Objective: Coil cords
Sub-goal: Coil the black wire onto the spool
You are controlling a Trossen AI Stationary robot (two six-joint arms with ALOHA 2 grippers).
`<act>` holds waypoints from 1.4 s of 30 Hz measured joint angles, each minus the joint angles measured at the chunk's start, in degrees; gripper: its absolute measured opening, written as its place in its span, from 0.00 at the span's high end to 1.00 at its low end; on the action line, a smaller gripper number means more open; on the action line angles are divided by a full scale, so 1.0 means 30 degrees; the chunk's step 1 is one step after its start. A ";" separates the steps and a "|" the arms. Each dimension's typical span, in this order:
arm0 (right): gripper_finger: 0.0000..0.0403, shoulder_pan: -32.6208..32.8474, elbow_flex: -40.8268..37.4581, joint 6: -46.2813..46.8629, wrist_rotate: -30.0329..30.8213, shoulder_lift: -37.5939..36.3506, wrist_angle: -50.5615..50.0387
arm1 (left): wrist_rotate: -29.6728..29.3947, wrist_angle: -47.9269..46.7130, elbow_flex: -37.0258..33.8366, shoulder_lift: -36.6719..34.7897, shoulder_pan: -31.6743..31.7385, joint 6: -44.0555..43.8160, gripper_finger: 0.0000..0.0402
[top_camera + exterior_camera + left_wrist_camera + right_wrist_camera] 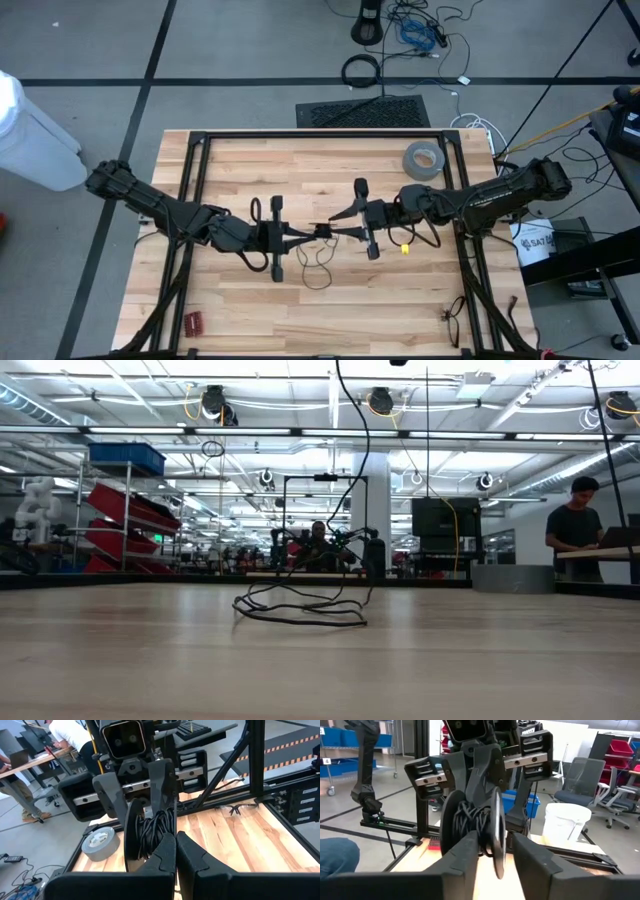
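At the bench (250, 300) centre: left gripper (318, 233) pinched on the wound cord (152, 831); right gripper (335, 230) fingers apart astride it; slack loops toward the near edge.

Thin black cord (318, 262), partly bundled mid-table, loose loops trailing on the wood.

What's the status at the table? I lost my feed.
Left end effector shut on the cord bundle at table centre. Right end effector open around the same bundle, facing it. Loose cord trails on the table. Tape roll well clear.
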 joint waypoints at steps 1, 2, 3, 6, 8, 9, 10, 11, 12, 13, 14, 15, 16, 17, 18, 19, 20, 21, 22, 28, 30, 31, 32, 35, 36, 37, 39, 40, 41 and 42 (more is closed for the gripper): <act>0.74 0.0000 0.0000 -0.0014 -0.0036 0.0000 -0.0006 | 0.0000 0.0000 0.0000 0.0000 0.0001 0.0000 1.00; 0.78 0.0000 0.0000 -0.0020 -0.0044 0.0000 -0.0012 | -0.0005 -0.0007 0.0000 0.0000 0.0007 0.0000 1.00; 0.81 0.0000 0.0000 -0.0022 -0.0036 0.0000 -0.0010 | -0.0007 -0.0007 0.0000 0.0000 0.0007 0.0000 1.00; 0.93 -0.0075 0.0000 -0.0027 -0.0022 0.0000 0.0020 | -0.0011 -0.0011 0.0000 0.0000 0.0007 -0.0123 1.00; 0.98 -0.0096 0.0000 -0.0140 -0.0022 0.0000 0.0029 | -0.0015 0.0032 0.0000 0.0000 0.0010 -0.0340 1.00; 0.98 -0.0102 0.0000 -0.0175 -0.0010 0.0000 0.0038 | -0.0007 0.0116 0.0000 0.0000 0.0039 -0.0422 1.00; 0.98 -0.0102 -0.0007 -0.0175 -0.0007 0.0000 0.0059 | -0.0007 0.0263 0.0000 0.0000 0.0052 -0.0483 0.99; 0.99 -0.0109 0.0000 -0.0227 0.0013 -0.0007 0.0079 | -0.0015 0.0424 0.0000 0.0000 0.0058 -0.0496 0.98; 0.99 -0.0115 -0.0003 -0.0316 0.0022 -0.0015 0.0094 | -0.0015 0.0679 0.0000 0.0000 0.0058 -0.0503 0.97; 0.99 -0.0117 0.0000 -0.0391 0.0028 -0.0015 0.0117 | -0.0015 0.0967 0.0000 0.0000 0.0045 -0.0495 0.95; 1.00 -0.0117 0.0000 -0.0406 0.0029 -0.0015 0.0117 | -0.0015 0.1230 0.0000 0.0000 0.0036 -0.0483 0.93; 1.00 -0.0112 0.0000 -0.0396 0.0029 -0.0015 0.0105 | -0.0015 0.1434 0.0000 0.0007 0.0036 -0.0449 0.91; 1.00 -0.0115 0.0000 -0.0373 0.0033 -0.0015 0.0085 | -0.0015 0.1589 0.0000 0.0007 0.0039 -0.0388 0.88; 1.00 -0.0117 -0.0004 -0.0306 0.0082 -0.0015 0.0066 | -0.0015 0.1819 0.0000 0.0007 0.0043 -0.0335 0.85; 1.00 -0.0124 0.0000 -0.0209 0.0174 -0.0007 0.0073 | -0.0015 0.1902 0.0008 0.0007 0.0036 -0.0344 0.82; 1.00 -0.0124 -0.0005 -0.0158 0.0191 -0.0009 0.0074 | -0.0015 0.1894 0.0015 0.0007 0.0036 -0.0350 0.79; 1.00 -0.0124 -0.0002 -0.0146 0.0262 -0.0034 0.0080 | -0.0029 0.1873 0.0015 0.0007 0.0036 -0.0364 0.76; 1.00 -0.0124 0.0000 -0.0137 0.0277 -0.0055 0.0086 | -0.0070 0.1812 0.0015 0.0007 0.0036 -0.0455 0.73; 1.00 -0.0124 0.0000 -0.0093 0.0286 -0.0092 0.0138 | -0.0210 0.1750 0.0015 0.0017 0.0004 -0.0481 0.71; 1.00 -0.0109 -0.0007 -0.0029 0.0852 -0.0895 -0.0392 | -0.3600 0.1787 0.0015 -0.0159 -0.0804 0.0734 0.65; 1.00 -0.0109 -0.0007 -0.0036 0.1347 -0.1286 -0.1041 | -0.4269 0.2144 0.0015 -0.0483 -0.1138 0.1205 0.65; 1.00 -0.0109 -0.0007 -0.0041 0.1588 -0.1494 -0.1207 | -0.4344 0.2327 0.0019 -0.0687 -0.1330 0.1284 0.65; 1.00 -0.0109 -0.0007 -0.0044 0.1773 -0.1719 -0.1434 | -0.4375 0.2310 0.0022 -0.0903 -0.1507 0.1301 0.65; 1.00 -0.0117 -0.0007 -0.0048 0.2027 -0.2418 -0.1857 | -0.4393 0.2152 0.0022 -0.1187 -0.1957 0.0340 0.65; 1.00 -0.0117 -0.0007 -0.0035 0.2306 -0.2688 -0.2062 | -0.4393 0.2149 0.0022 -0.1189 -0.2085 -0.0238 0.65; 1.00 -0.0109 -0.0007 -0.0018 0.2558 -0.2941 -0.2162 | -0.4388 0.2076 0.0022 -0.1129 -0.2229 -0.0770 0.65; 1.00 -0.0117 -0.0007 -0.0031 0.2637 -0.3482 -0.2335 | -0.4315 0.2136 0.0022 -0.0596 -0.2425 -0.1476 0.65; 1.00 -0.0117 -0.0007 -0.0116 0.2637 -0.3700 -0.2404 | -0.4255 0.2256 0.0022 -0.0159 -0.2496 -0.1703 0.65; 1.00 -0.0117 -0.0007 -0.0131 0.2637 -0.3908 -0.2443 | -0.4183 0.2374 0.0022 0.0340 -0.2525 -0.1906 0.65; 1.00 -0.0110 -0.0007 -0.0131 0.2638 -0.4103 -0.2630 | -0.4149 0.2583 0.0015 0.0965 -0.2536 -0.1971 0.65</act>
